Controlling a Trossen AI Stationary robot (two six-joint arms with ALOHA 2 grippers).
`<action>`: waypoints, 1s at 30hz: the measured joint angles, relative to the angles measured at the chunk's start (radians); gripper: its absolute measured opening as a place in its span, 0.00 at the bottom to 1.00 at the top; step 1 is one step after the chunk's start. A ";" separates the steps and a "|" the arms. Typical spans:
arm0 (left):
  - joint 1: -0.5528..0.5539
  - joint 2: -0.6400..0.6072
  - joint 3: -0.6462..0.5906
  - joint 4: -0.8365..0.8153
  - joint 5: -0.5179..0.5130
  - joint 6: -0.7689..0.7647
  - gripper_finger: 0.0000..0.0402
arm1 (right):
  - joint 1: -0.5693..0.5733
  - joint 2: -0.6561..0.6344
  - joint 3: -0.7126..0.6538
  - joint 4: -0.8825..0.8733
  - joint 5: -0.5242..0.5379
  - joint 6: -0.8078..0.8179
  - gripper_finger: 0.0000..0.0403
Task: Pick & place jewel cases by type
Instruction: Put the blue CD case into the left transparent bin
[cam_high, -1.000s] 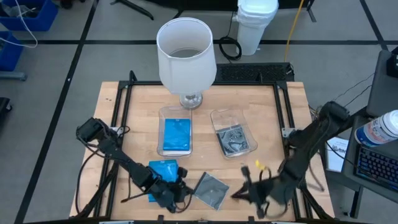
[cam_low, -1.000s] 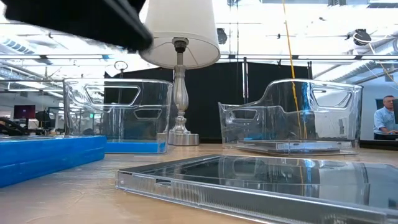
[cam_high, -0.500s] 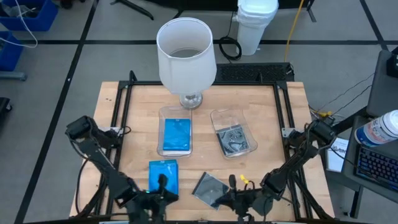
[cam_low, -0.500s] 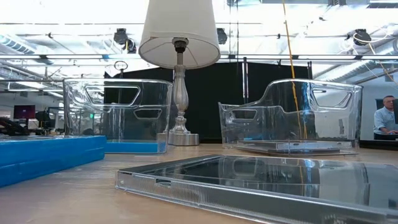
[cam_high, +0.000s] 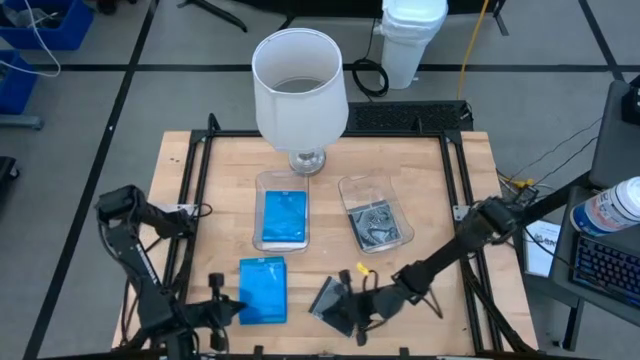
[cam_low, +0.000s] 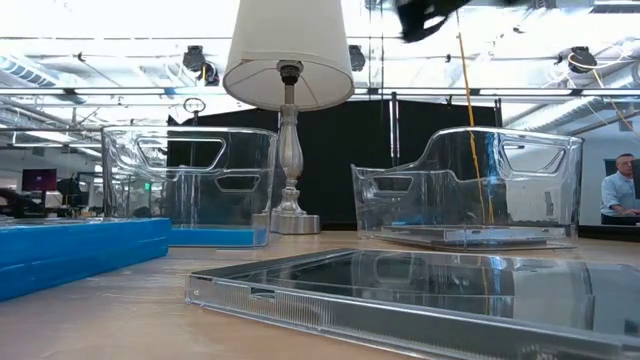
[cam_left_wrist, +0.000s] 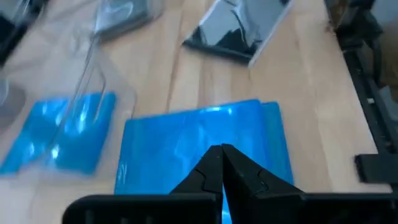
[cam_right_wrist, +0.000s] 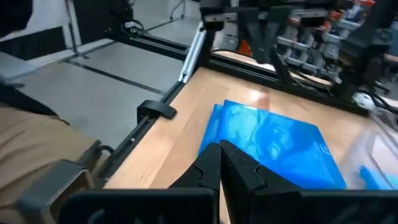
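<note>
A stack of bright blue jewel cases (cam_high: 263, 290) lies flat near the table's near edge, and also shows in the low view (cam_low: 80, 255). A smoky grey jewel case (cam_high: 335, 302) lies flat to its right (cam_low: 400, 290). My left gripper (cam_high: 222, 305) is shut just left of the blue stack (cam_left_wrist: 205, 143), its fingertips (cam_left_wrist: 221, 152) pointing over it. My right gripper (cam_high: 350, 298) is shut and hovers over the grey case, facing the blue stack (cam_right_wrist: 273, 140). In the low view nothing rests on the grey case.
Two clear trays sit mid-table: the left tray (cam_high: 282, 218) holds blue cases, the right tray (cam_high: 375, 225) holds grey ones. A lamp with a white shade (cam_high: 299, 85) stands at the far edge. Black frame rails (cam_high: 190, 200) line the table's sides. A person (cam_low: 620, 190) sits beyond.
My left gripper has drawn back from the blue stack toward the table's near left corner. My right gripper has swept along the near edge toward the left and now hangs over the grey case. The blue stack lies as it did a second ago.
</note>
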 joint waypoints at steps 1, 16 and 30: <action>-0.008 0.000 -0.008 -0.014 0.019 -0.057 0.03 | -0.013 0.022 0.018 0.003 -0.021 -0.014 0.00; 0.053 0.005 -0.158 -0.071 0.406 -0.408 0.01 | -0.141 0.215 0.305 -0.252 -0.165 -0.066 0.00; 0.183 0.005 -0.213 -0.029 0.407 -0.387 0.02 | -0.139 0.214 0.304 -0.388 -0.145 -0.068 0.00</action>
